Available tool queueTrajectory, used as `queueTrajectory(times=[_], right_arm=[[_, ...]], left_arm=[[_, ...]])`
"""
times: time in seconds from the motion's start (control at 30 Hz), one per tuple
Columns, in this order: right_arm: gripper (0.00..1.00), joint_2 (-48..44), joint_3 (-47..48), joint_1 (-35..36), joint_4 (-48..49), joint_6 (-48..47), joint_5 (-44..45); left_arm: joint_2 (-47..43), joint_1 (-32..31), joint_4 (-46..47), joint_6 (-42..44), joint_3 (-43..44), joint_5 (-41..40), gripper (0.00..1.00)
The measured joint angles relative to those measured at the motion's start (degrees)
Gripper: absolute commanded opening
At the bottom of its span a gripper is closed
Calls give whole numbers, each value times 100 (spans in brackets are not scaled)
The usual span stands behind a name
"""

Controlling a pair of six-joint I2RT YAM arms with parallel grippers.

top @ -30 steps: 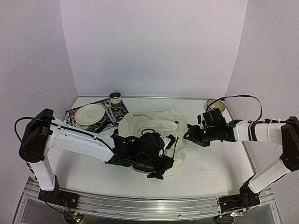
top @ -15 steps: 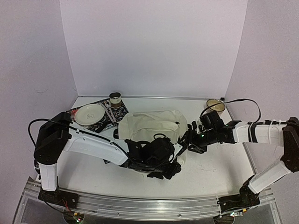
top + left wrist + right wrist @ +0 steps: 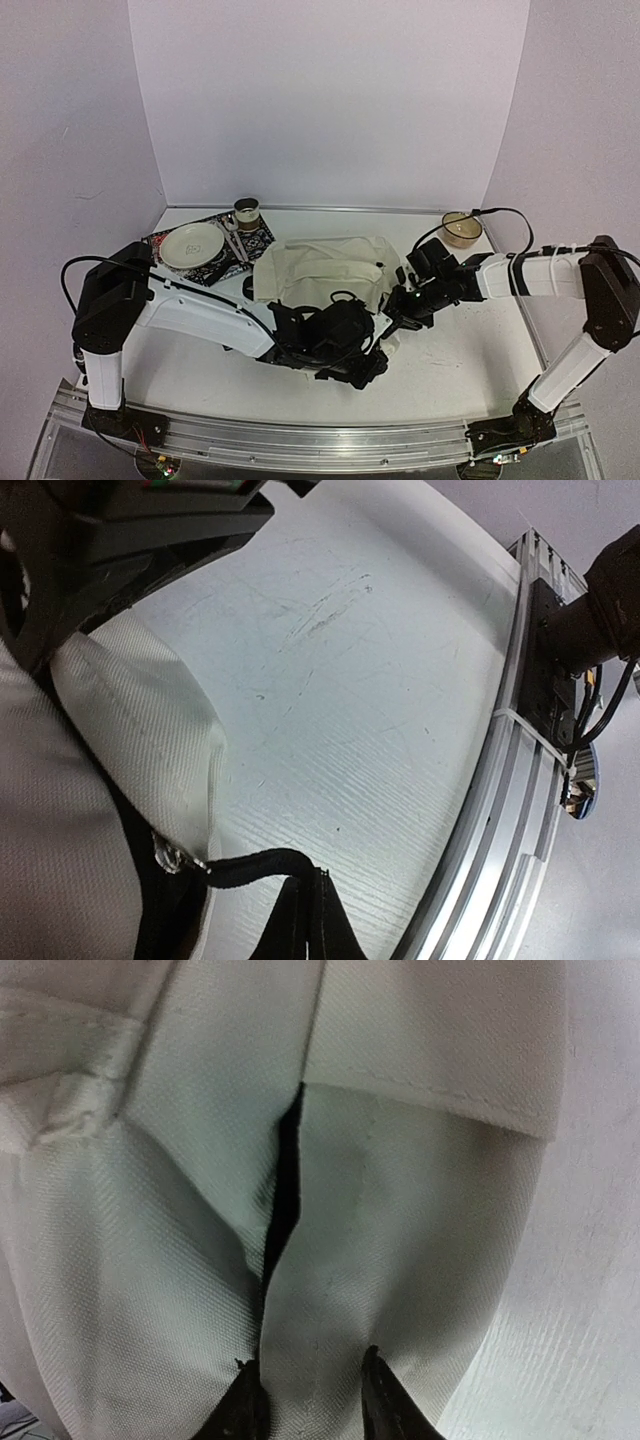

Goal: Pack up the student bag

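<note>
Opening the bag looks to be the step in hand, ahead of any packing. Both arms are at the bag (image 3: 320,265), which lies slumped in the middle of the worktop (image 3: 470,350), and as far as I can see nothing is going into it yet. My right jaws are at its right edge, drawn in narrow with a fold of cream cloth running up between the fingertips (image 3: 380,1405), so I read that as a pinch on the bag. My left jaws are closed right down at the near side. Cloth and a black strap (image 3: 270,870) lie hard beside them, but I cannot tell whether anything is caught in them. Next, I judge, the two sides need drawing apart, gently, so the mouth gapes without the whole thing sliding. The bag is soft, off-white woven stuff, creased and folded over, with a dark slit between two panels in the right wrist view. A plate (image 3: 192,244), a cup (image 3: 247,210) and a bowl (image 3: 461,228) sit along the far edge.
</note>
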Motion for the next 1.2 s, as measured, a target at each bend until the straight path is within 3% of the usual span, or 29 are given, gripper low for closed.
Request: queueTrajectory(times=[0.13, 0.57, 1.1, 1.2], right_arm=[[0, -133, 0, -59, -121, -27, 72], [0, -624, -2, -515, -365, -219, 215], [0, -475, 310, -1930, -443, -689, -211], [4, -330, 399, -2202, -436, -830, -153]], left_arm=[[-226, -11, -12, -23, -251, -84, 0], [-767, -4, -45, -285, -665, -351, 0], [-1522, -4, -590, -742, -1496, -1144, 0], [-1668, 5, -716, -756, -1619, -1298, 0]])
